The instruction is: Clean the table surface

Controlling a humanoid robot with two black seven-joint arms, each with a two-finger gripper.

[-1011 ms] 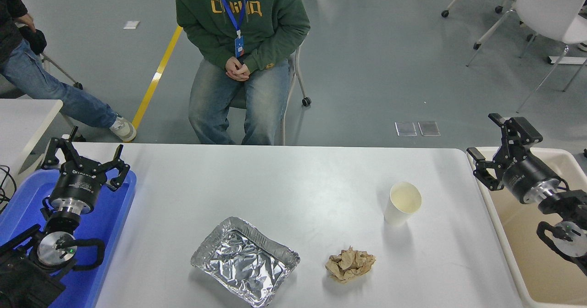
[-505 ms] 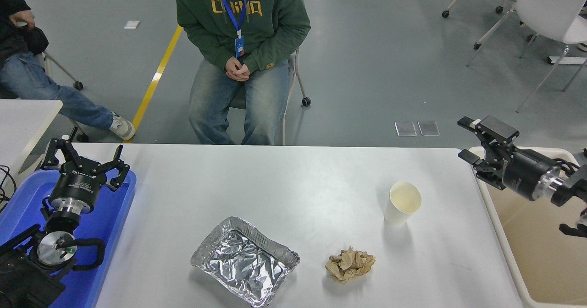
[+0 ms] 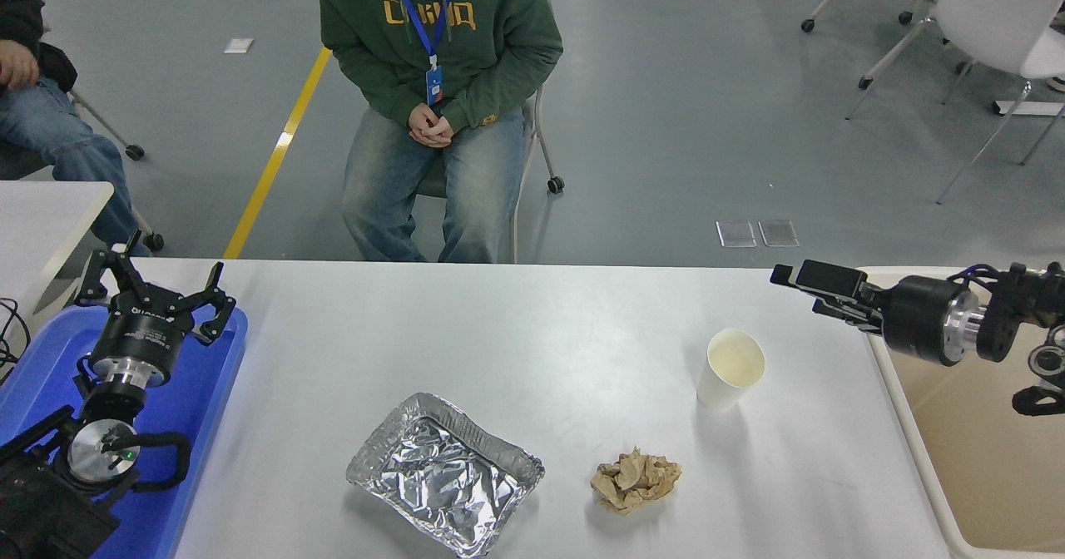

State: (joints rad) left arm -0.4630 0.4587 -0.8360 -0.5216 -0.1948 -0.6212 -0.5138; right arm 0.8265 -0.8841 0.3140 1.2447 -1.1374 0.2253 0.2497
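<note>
The white-grey table surface point(image 3: 516, 334) fills the middle of the view. On it stand a white paper cup point(image 3: 732, 369) at the right, a crumpled foil tray point(image 3: 445, 472) near the front edge, and a wad of brown paper point(image 3: 635, 481) beside the tray. My right gripper point(image 3: 800, 291) reaches in from the right edge, level and pointing left, above the table's far right corner. It is open and empty, up and to the right of the cup. My left gripper point(image 3: 158, 283) is parked open over the blue tray at the lower left.
A blue plastic tray point(image 3: 204, 409) lies on the table's left end. A beige bin point(image 3: 973, 442) stands off the right end. A person in a green hoodie point(image 3: 437, 51) sits at the far side. A smaller white table point(image 3: 42, 218) shows at the left edge.
My right gripper has swung from over the beige bin, leftward and down, turning level until it points left over the table's far right corner. The person at the far left drew a leg back.
</note>
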